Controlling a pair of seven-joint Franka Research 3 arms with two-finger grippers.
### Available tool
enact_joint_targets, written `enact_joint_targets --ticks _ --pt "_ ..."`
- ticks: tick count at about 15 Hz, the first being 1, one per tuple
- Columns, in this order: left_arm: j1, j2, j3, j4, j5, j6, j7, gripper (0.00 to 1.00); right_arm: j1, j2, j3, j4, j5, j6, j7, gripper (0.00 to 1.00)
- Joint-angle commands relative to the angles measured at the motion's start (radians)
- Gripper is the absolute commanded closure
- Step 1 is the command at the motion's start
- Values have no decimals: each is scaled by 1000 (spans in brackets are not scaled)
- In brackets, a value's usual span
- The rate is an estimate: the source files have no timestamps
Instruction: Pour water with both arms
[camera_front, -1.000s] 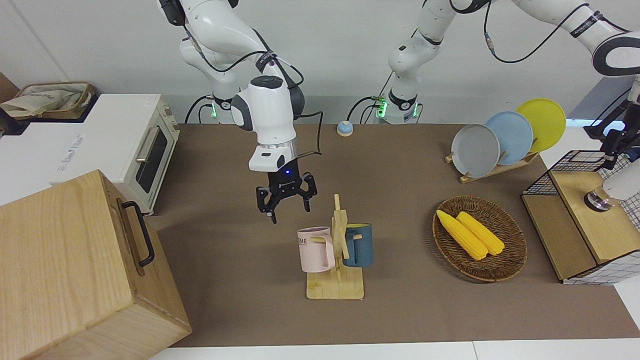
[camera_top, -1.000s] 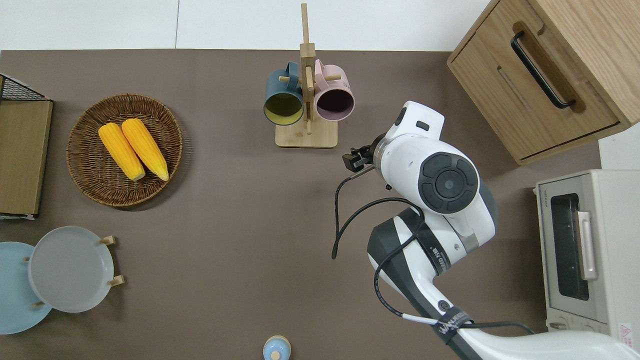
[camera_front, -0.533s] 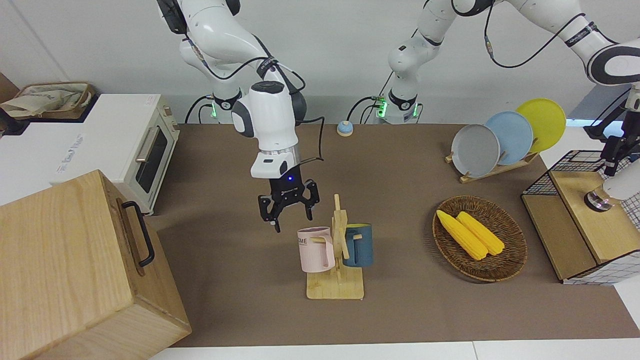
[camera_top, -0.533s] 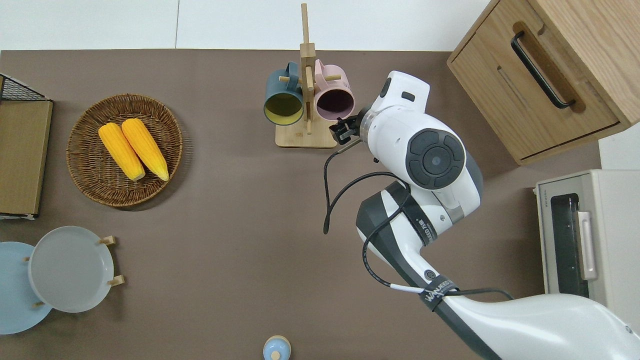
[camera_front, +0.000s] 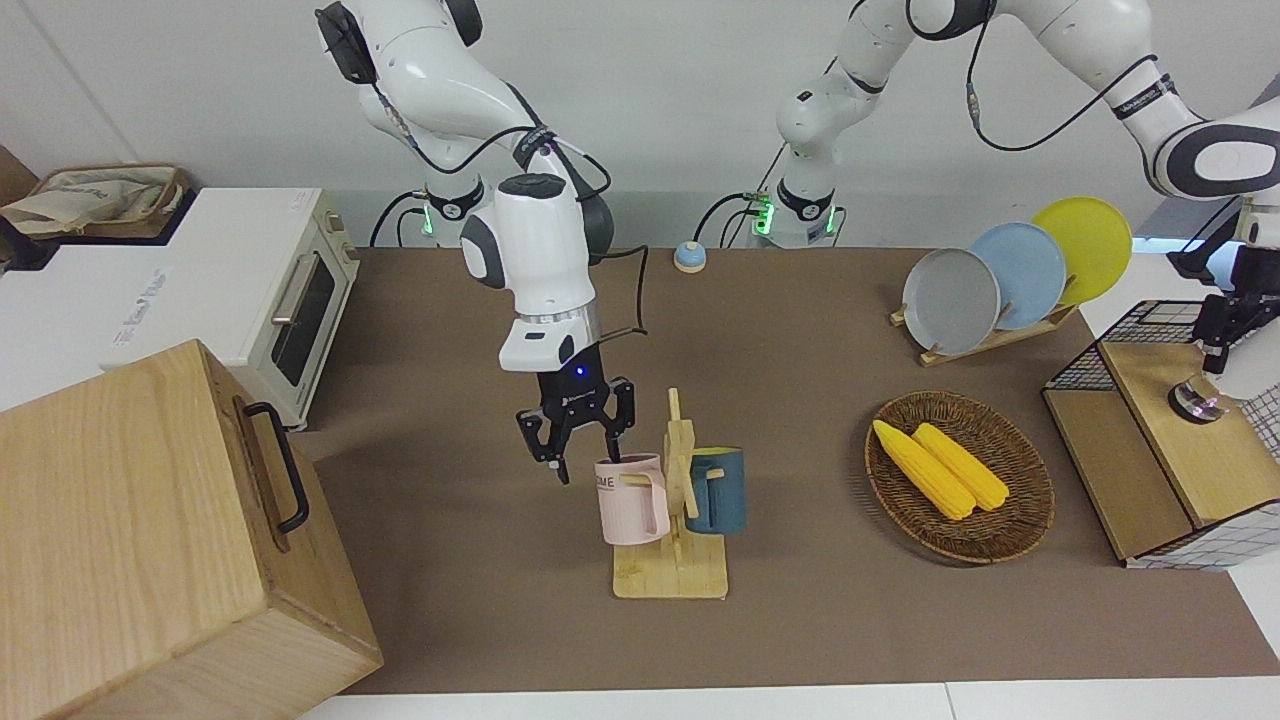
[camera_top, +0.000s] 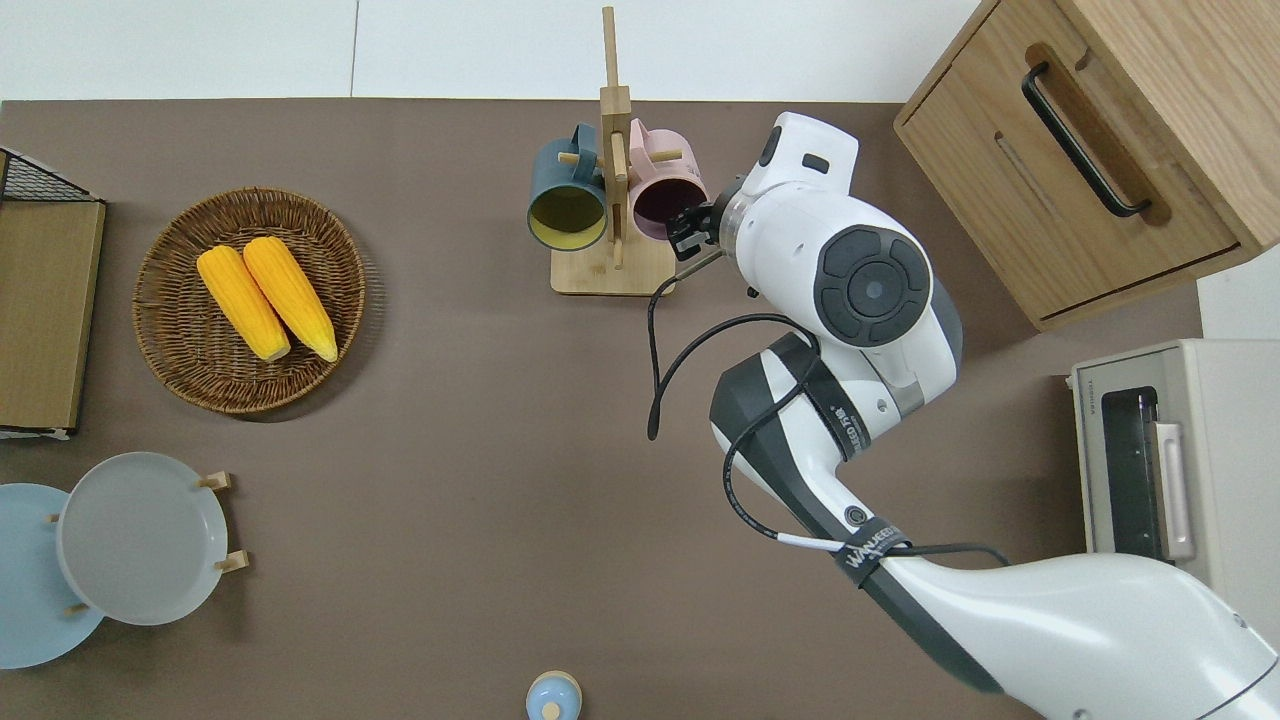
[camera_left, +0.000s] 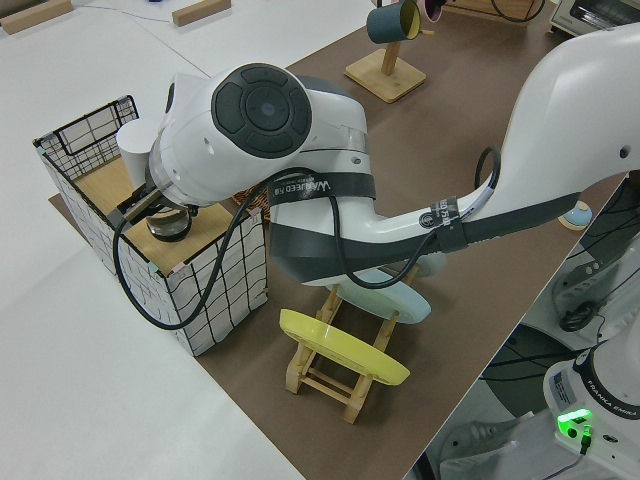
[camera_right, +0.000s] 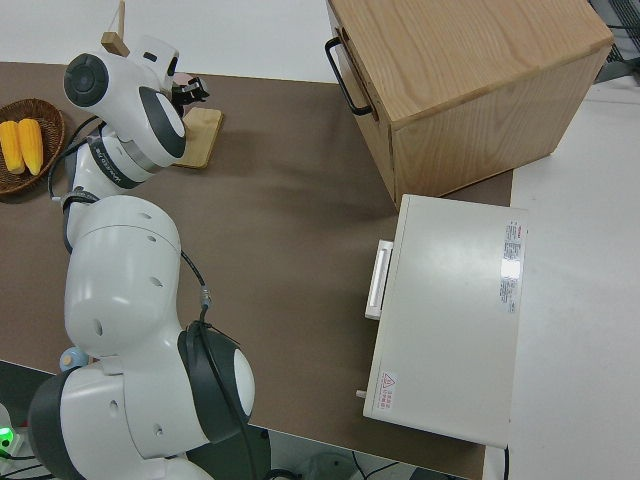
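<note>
My right gripper is open at the rim of a pink mug. One finger looks to be inside the mug's mouth, the other outside it. The pink mug and a dark blue mug hang on a wooden rack. My left gripper hangs at a wire basket at the left arm's end of the table, close to a white cylinder and a shiny round piece. Water is out of view.
A wicker tray holds two corn cobs. Three plates stand in a rack nearer to the robots. A wooden cabinet and a toaster oven fill the right arm's end. A small blue bell sits near the arm bases.
My right gripper has moved away from the robots, from beside the rack onto the pink mug's rim. My left gripper has sunk slightly at the wire basket.
</note>
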Motion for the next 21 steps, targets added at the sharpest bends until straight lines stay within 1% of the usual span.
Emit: enact_joint_targets --ticks 1,2,4,5,6,14,17,18,19,21 --pt "-7 -10 1 -46 -68 59 66 2 15 52 -5 70 -18 6 -28 663" --pt "-7 -9 1 -46 -93 59 83 2 13 52 -5 70 -18 7 -28 757" --pt "-7 -7 1 -46 -110 59 92 2 15 58 -5 84 -18 6 -30 916" --pt "-7 -7 1 -46 -110 59 92 2 15 63 -5 87 -18 6 -30 977" --pt "-8 -7 1 -46 -110 60 92 2 20 64 -5 91 -18 6 -30 1000" --pt "-30 -6 1 -48 -110 82 94 2 17 64 -5 90 -18 6 -36 1000" --pt "-31 1 3 -51 -110 86 95 13 18 57 -6 88 -25 -7 -42 1000" --pt "-33 4 3 -52 -110 96 95 102 18 54 -6 87 -25 -8 -42 1000" --pt "-34 4 3 -60 -109 106 95 223 18 48 -6 87 -25 -14 -42 1000" --pt "-39 5 3 -61 -101 111 97 595 18 35 -14 81 -25 -28 -43 1000"
